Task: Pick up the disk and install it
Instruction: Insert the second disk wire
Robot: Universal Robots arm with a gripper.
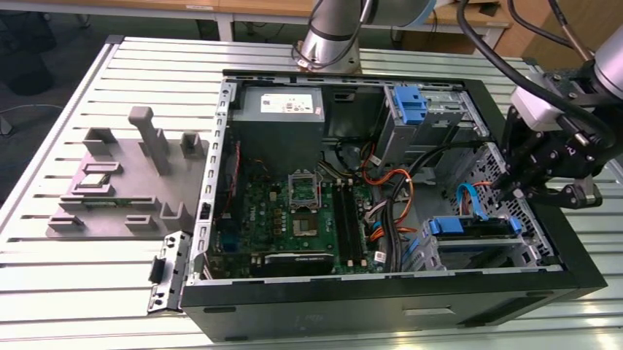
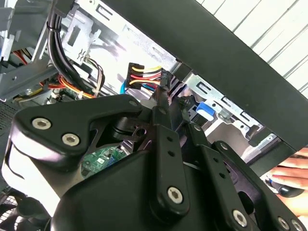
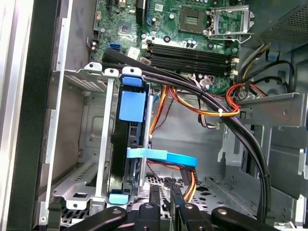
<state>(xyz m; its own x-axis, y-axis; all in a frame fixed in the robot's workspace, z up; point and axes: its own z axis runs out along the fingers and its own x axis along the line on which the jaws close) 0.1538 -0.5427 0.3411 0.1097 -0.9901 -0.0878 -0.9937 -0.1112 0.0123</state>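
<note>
Disk (image 3: pixel 131 106) edge-on in cage (image 3: pixel 103 144); blue cable (image 3: pixel 163 156), black cables (image 3: pixel 159 77) beside

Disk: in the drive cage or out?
In. The disk stands edge-on inside the drive cage, blue carrier tab at the opening. Fully latched: cannot tell.

note the table (image 1: pixel 58 277): ribbed pale metal with a dull sheen. the case (image 1: pixel 389 302) is matt black; its cage (image 3: pixel 91 144) is bare grey sheet metal, smooth and faintly shiny. you see the disk (image 3: pixel 131 105) edge-on, framed in smooth blue plastic. the board (image 3: pixel 183 29) is green and slightly glossy. the cables (image 3: pixel 240 139) wear smooth black sheathing. the gripper (image 3: pixel 164 192) is matt black, with bright metal screws (image 2: pixel 70 139). the fixture (image 1: pixel 117 182) looks like matt grey plastic.
</note>
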